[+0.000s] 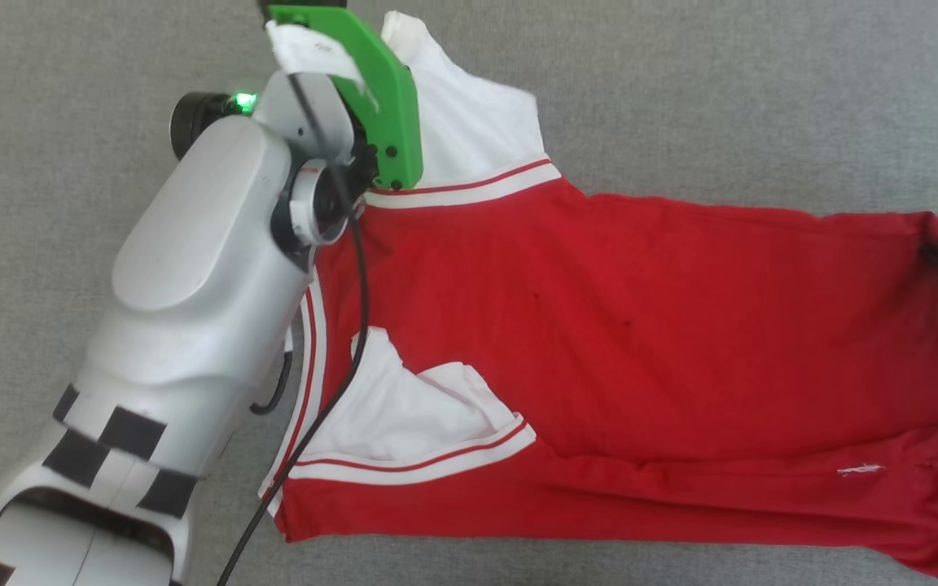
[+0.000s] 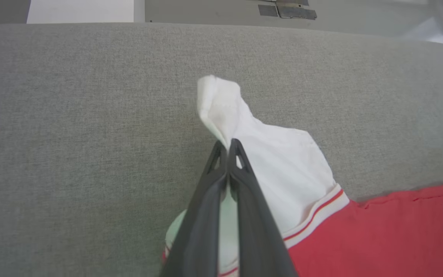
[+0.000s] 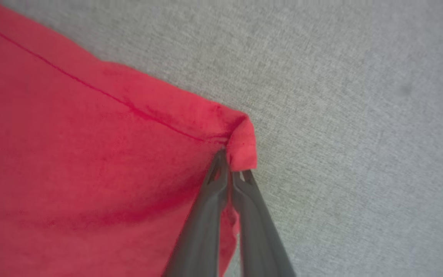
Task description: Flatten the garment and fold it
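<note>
Jaws of our left gripper (image 2: 228, 144) were clenched on the white sleeve tip (image 2: 217, 100). We saw the garment (image 1: 624, 325) lying mostly flat on the grey cloth (image 1: 762, 106), sleeves left, hem right, near edge folded over. Our right gripper (image 3: 231, 169) was clamped on the red hem corner (image 3: 242, 148), bunched at the tips.

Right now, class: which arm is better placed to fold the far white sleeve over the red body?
Left, probably. The left end effector is shut on the tip of that sleeve; the right end effector pinches the garment by its red hem corner at the opposite end.
</note>
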